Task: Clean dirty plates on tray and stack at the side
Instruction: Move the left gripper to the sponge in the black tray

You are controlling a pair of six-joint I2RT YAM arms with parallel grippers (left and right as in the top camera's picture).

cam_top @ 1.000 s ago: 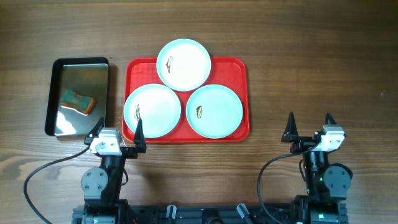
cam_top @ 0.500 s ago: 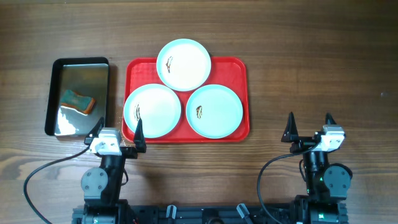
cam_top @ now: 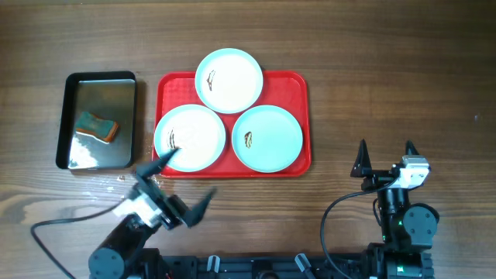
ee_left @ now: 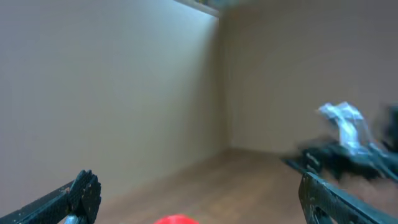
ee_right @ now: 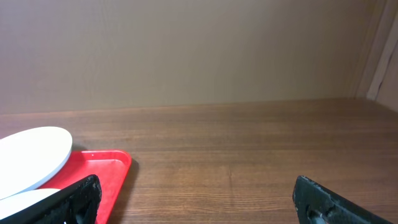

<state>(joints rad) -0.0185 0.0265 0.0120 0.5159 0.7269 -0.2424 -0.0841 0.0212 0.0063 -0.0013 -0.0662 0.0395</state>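
Tray ahead of left jaws: bright red.
Plates on it, three: pale mint-white, each with small brown smear.
Metal tray left of left jaws: black rim, shiny silver inside.
Sponge in it: teal and orange.
Table: mid-brown wood grain.
Left gripper, right gripper: black fingers, white housings.
Wall beyond right jaws: plain beige.

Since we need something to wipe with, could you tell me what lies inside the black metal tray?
A teal-and-orange sponge lies in the black tray, on its shiny floor; the rest shows only reflections. The patch under the sponge is covered.
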